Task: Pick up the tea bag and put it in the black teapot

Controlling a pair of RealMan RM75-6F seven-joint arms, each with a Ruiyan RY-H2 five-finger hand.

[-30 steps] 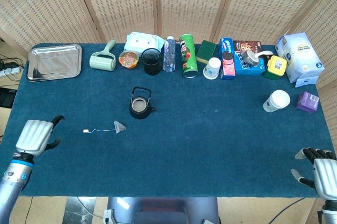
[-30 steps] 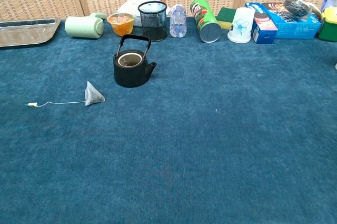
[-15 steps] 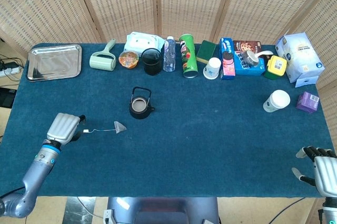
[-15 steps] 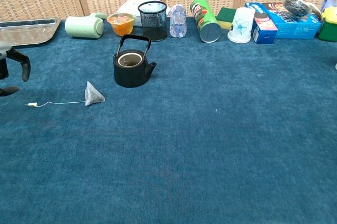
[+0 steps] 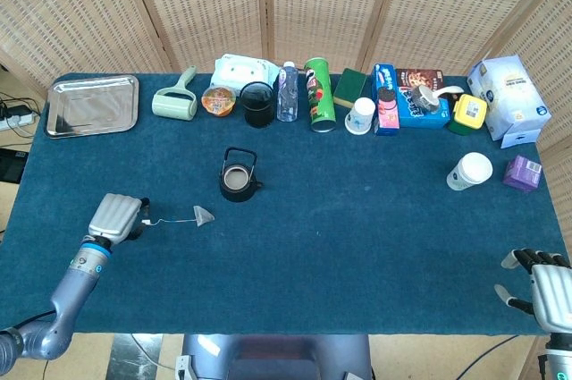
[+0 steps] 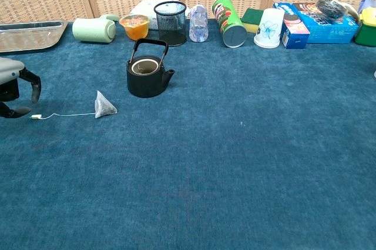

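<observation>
The tea bag (image 5: pixel 204 215) is a small grey pyramid lying on the blue cloth, seen in the chest view as tea bag (image 6: pixel 104 105). Its thin string runs left to a small paper tag (image 6: pixel 36 116). My left hand (image 6: pixel 14 88) hovers just left of that tag with its fingers curved and apart, holding nothing; in the head view the left hand (image 5: pixel 116 216) sits right beside the tag (image 5: pixel 146 222). The black teapot (image 5: pixel 239 179) stands lidless behind and right of the bag, handle up, also visible as teapot (image 6: pixel 145 76). My right hand (image 5: pixel 541 286) hovers open at the table's near right corner.
Along the back edge stand a metal tray (image 5: pixel 92 105), a green lint roller (image 5: pixel 175 101), a black mesh cup (image 6: pixel 170 22), a water bottle (image 6: pixel 198 23), a green chip can (image 6: pixel 229 22) and several boxes. A paper cup (image 5: pixel 469 171) stands at the right.
My left hand has come in from the table's left edge to the tag end of the string and lowered its curved fingers beside it. The tea bag, teapot and right hand have not moved.
</observation>
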